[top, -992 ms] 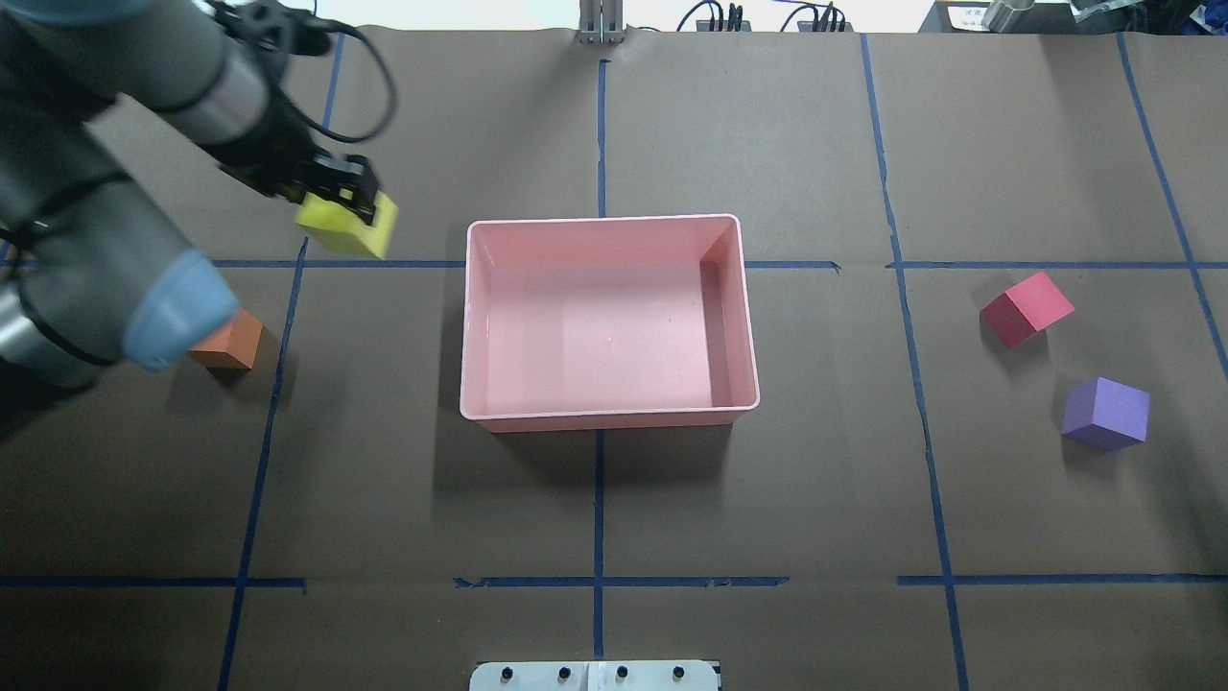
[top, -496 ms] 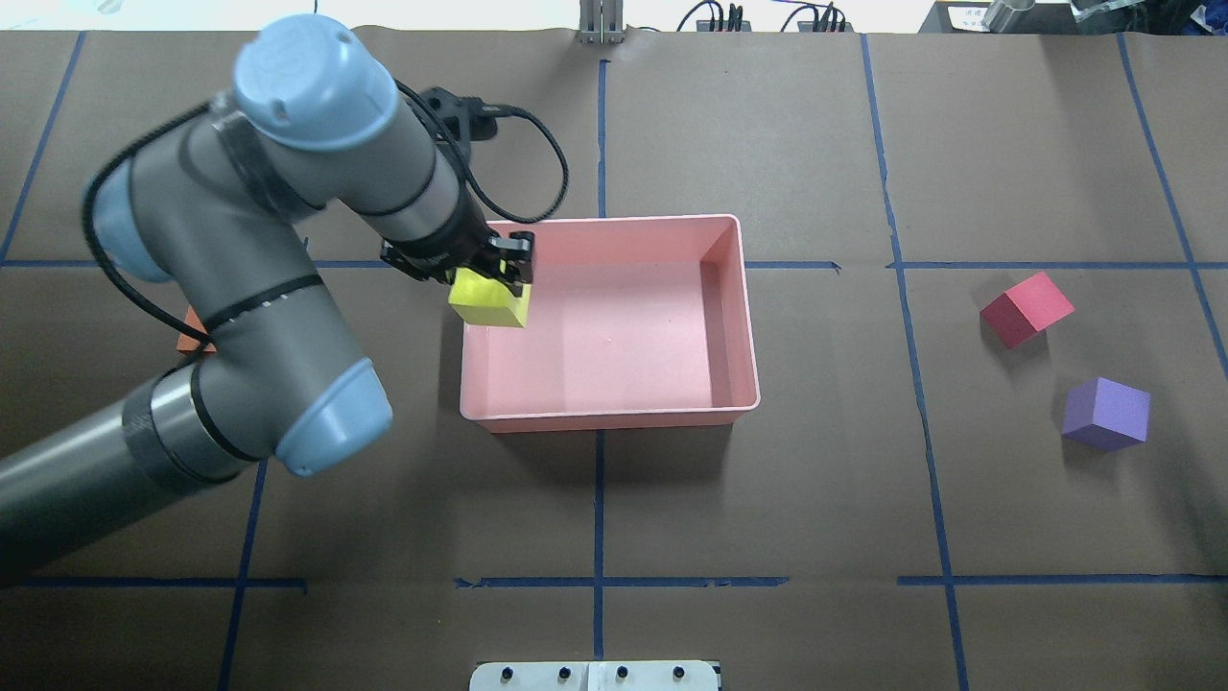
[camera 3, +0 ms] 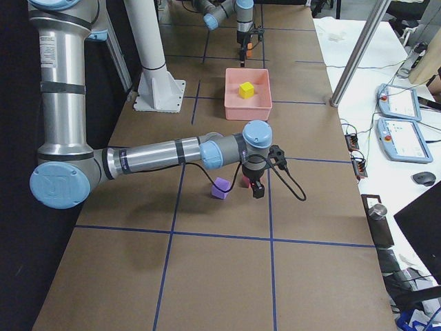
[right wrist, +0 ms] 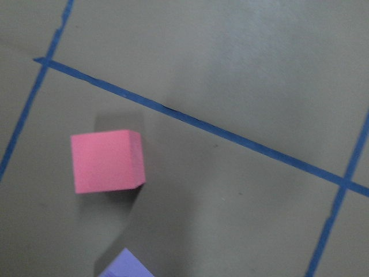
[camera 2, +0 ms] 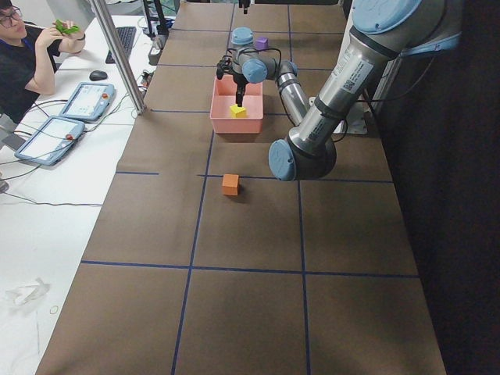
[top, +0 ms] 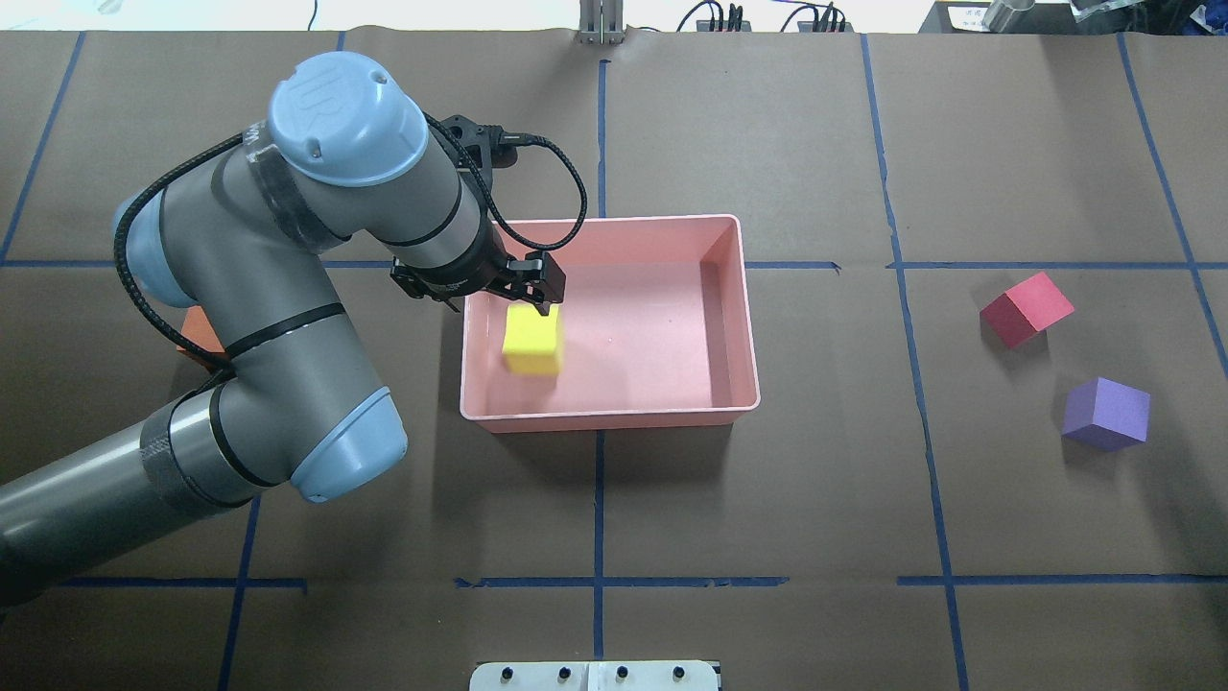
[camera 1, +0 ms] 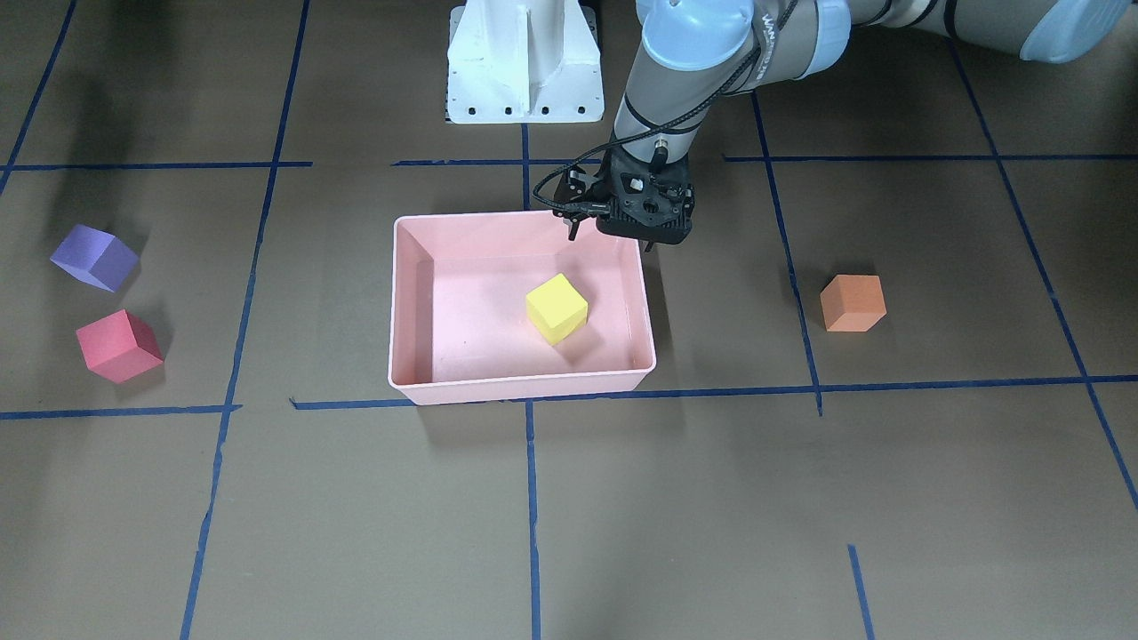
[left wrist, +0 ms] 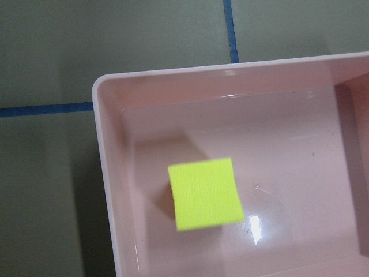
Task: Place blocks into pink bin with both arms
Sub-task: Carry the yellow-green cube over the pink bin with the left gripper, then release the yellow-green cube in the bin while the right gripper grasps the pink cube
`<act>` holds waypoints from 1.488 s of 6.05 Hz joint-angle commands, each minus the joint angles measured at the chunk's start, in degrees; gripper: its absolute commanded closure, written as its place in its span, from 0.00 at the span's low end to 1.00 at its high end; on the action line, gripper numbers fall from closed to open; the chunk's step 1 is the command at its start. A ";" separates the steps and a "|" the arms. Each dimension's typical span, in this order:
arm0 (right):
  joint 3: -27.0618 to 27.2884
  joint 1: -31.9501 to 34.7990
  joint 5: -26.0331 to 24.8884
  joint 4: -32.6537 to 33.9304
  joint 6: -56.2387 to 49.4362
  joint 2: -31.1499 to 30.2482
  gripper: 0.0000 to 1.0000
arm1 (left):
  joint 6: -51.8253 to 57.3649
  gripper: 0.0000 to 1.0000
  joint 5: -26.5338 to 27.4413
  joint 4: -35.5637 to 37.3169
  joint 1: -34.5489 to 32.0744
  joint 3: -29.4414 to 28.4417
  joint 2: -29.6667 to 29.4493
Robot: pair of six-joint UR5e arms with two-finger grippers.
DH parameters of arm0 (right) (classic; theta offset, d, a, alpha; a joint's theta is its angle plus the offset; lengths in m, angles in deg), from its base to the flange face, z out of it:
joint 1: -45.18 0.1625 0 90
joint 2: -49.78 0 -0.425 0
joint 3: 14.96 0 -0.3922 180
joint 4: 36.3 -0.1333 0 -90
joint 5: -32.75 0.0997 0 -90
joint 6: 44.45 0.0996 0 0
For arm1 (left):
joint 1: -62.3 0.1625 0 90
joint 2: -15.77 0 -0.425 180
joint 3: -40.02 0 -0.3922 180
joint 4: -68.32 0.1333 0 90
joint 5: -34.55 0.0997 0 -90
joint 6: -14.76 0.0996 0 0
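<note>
Reading the markings: the blue joint cap [top: 345, 120] on the left arm [top: 278, 317] carries a raised mark that I take as "UR". White lettering runs along that arm's wrist tube in the front view, too small for me to read.
Left pincer [camera 1: 613, 238]: fingers spread and holding nothing. It hangs over the end of the pink bin [top: 751, 317] on the left-arm side.
Yellow-green block [camera 1: 556, 308]: on the bin floor in the half nearer the left arm. I see a gap between it and every wall.
Bin edges: the rounded rim is in plain sight all round. In the front view the pincer's body sits above the robot-side corner.
Orange block [camera 1: 852, 303]: on the desk [top: 767, 499] outside the bin on the left-arm side, well apart from it. From overhead the arm hides most of it.
Red block [top: 1027, 309]: on the far side of the bin from the orange one, well apart from the rim.
Purple block [top: 1105, 414]: near the red block, slightly farther from the bin.
Right pincer [camera 3: 256, 192]: I get it best in the right-side view, above the red block and just beside the purple one. Its fingers are apart.
Open room: bare brown desk crossed by blue tape lines [top: 598, 499] surrounds the bin. The widest stretches lie toward the red and purple pair and on the operators' side.
White pedestal base [camera 1: 524, 62]: on the robot side of the bin, apart from its rim.
</note>
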 commanded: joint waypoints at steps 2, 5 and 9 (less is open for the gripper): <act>-3.01 -11.07 -5.96 -8.02 12.57 5.69 0.00 | 0.07 0.00 0.15 0.00 0.00 0.14 0.08; -8.46 -16.53 -9.23 -12.29 15.25 5.87 0.00 | 0.07 0.00 0.15 0.00 0.00 0.23 0.08; -14.55 -19.72 -9.68 -13.00 14.99 8.32 0.45 | 0.07 0.00 0.24 0.00 0.00 0.40 0.44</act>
